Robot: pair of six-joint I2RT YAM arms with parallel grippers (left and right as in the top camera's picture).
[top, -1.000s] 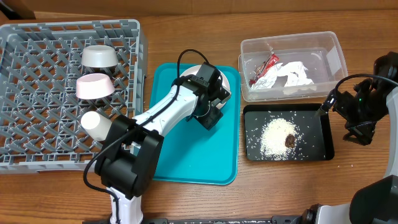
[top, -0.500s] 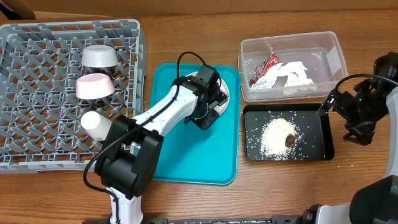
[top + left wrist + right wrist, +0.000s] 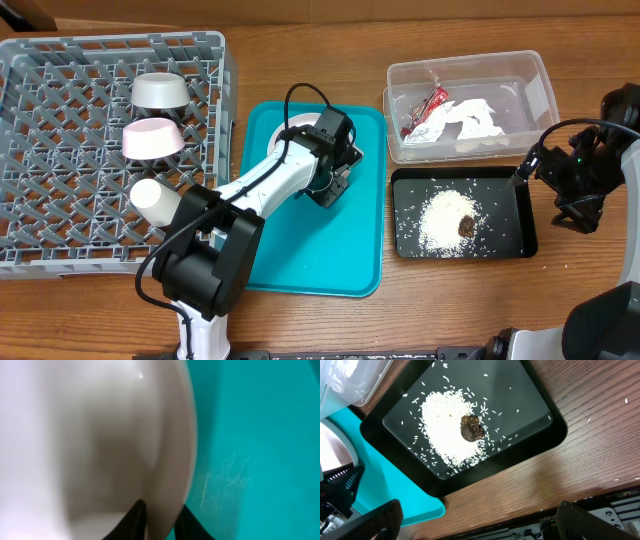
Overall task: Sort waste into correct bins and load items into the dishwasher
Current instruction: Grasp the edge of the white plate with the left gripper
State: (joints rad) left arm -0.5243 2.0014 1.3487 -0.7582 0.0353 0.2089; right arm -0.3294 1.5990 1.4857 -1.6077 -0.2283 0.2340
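My left gripper [image 3: 328, 180] is over the teal serving tray [image 3: 300, 250], closing on the rim of the white plate [image 3: 305, 122]. In the left wrist view the plate [image 3: 110, 435] fills the left side, its rim between my fingers [image 3: 162, 520]. The grey dish rack [image 3: 60, 200] holds the whitish-grey bowl [image 3: 160, 90], the pink bowl [image 3: 152, 138] and the white cup [image 3: 155, 198]. The clear tub [image 3: 530, 85] holds the red wrapper [image 3: 425, 110] and the napkin [image 3: 472, 120]. The black tray [image 3: 410, 235] holds rice [image 3: 440, 215] and the brown lump [image 3: 467, 225]. My right gripper [image 3: 575, 195] is open and empty. Chopsticks are out of view.
The right wrist view shows the black tray [image 3: 540, 430] with rice [image 3: 445, 430] and the brown lump [image 3: 471, 427], a teal tray corner [image 3: 395, 505], and wooden table beneath my open right fingers [image 3: 482, 520]. The clear tub stands just behind the black tray.
My left gripper has shifted a little left on the teal tray, drawing the plate with it. The right arm has not moved.
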